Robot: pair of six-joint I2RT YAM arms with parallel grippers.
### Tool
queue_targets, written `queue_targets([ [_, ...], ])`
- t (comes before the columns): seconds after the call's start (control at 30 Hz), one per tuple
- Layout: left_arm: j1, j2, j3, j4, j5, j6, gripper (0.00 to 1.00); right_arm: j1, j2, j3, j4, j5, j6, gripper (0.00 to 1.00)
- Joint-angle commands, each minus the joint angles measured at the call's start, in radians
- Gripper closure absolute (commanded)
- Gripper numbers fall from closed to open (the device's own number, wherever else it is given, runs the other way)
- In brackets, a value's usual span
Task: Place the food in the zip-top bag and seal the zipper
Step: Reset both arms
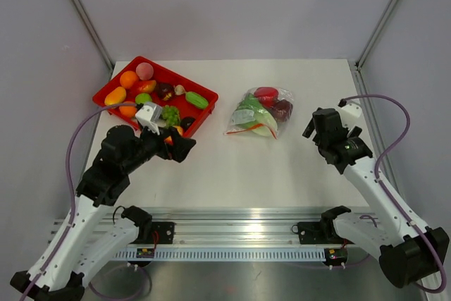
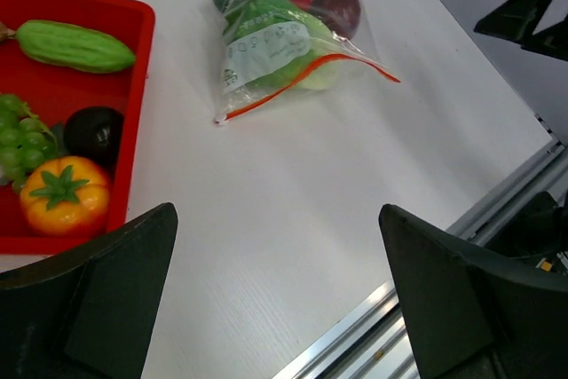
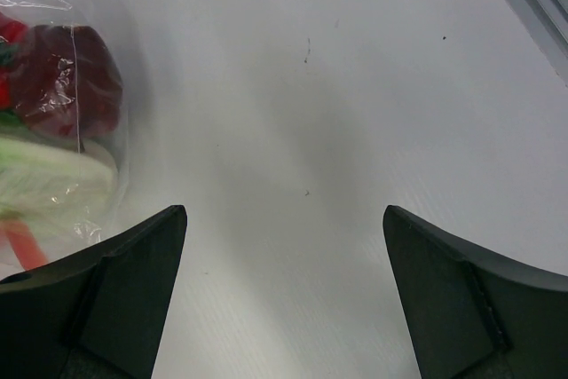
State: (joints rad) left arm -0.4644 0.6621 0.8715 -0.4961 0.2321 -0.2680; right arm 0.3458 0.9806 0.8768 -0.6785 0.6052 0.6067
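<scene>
Top view: the zip-top bag lies on the desk, right of the red tray, with the food inside it; left jaws and right jaws gape wide, holding nothing. Left wrist: the zipper runs along the bag's near edge; the jaws are spread over bare desk. Right wrist: the bag sits at far left, clear of the wide, empty jaws.
</scene>
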Motion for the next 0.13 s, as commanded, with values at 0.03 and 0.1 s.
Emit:
queue_targets([
  [0.03, -0.002, -0.041, -0.026, -0.002, -0.160, -0.028, 0.01, -0.004, -0.029, 0.007, -0.026, 0.067, 0.099, 0.01],
  [0.1, 0.000, -0.051, -0.032, -0.006, -0.180, -0.034, 0.01, -0.002, -0.055, -0.012, -0.007, 0.062, 0.099, 0.00],
])
